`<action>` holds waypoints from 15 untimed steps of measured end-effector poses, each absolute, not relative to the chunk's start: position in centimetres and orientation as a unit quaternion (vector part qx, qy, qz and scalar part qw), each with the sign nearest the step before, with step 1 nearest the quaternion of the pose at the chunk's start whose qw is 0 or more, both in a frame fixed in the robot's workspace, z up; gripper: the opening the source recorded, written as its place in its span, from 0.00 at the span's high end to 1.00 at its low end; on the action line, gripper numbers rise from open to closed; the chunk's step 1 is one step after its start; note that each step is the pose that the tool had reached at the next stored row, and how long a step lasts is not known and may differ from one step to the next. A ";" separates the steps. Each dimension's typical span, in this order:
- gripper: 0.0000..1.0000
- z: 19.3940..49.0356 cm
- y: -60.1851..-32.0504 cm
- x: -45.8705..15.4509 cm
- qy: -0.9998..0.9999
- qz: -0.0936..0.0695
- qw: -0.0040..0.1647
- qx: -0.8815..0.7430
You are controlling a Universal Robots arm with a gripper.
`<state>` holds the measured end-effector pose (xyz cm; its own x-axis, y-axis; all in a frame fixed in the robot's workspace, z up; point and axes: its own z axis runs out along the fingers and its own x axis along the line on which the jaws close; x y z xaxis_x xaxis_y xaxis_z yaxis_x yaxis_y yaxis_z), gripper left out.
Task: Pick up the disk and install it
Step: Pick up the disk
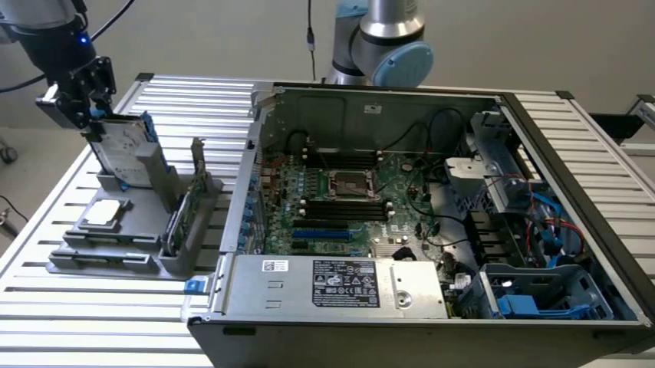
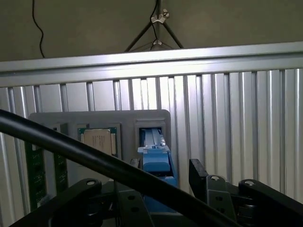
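On the exterior view's left, the gripper (image 1: pixel 91 121) straddles the disk's (image 1: pixel 128 149) top edge, jaws spread and seemingly not clamped. The disk stands upright in the grey holder (image 1: pixel 103 257), edge up for grasping. Rightward sits the open computer case (image 1: pixel 338 107).

I count one disk (image 1: pixel 128 149), one square chip (image 1: pixel 106 215), one green card (image 1: pixel 176 222), one grey holder (image 1: pixel 103 259), one open computer case (image 1: pixel 373 107).

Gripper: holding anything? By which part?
Nothing clamped, it seems. The gripper straddles the disk's upper end, but a gap shows between one finger and the blue frame. The disk stands in the grey holder.
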<state>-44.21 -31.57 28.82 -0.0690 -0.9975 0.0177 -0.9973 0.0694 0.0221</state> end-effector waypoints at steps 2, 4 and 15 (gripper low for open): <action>0.46 28.8 -31.6 -44.2 -0.730 -0.001 0.014 0.683; 0.55 28.8 -31.5 -44.2 -0.730 0.000 0.013 0.684; 0.67 28.8 -31.5 -44.2 -0.730 0.001 0.013 0.684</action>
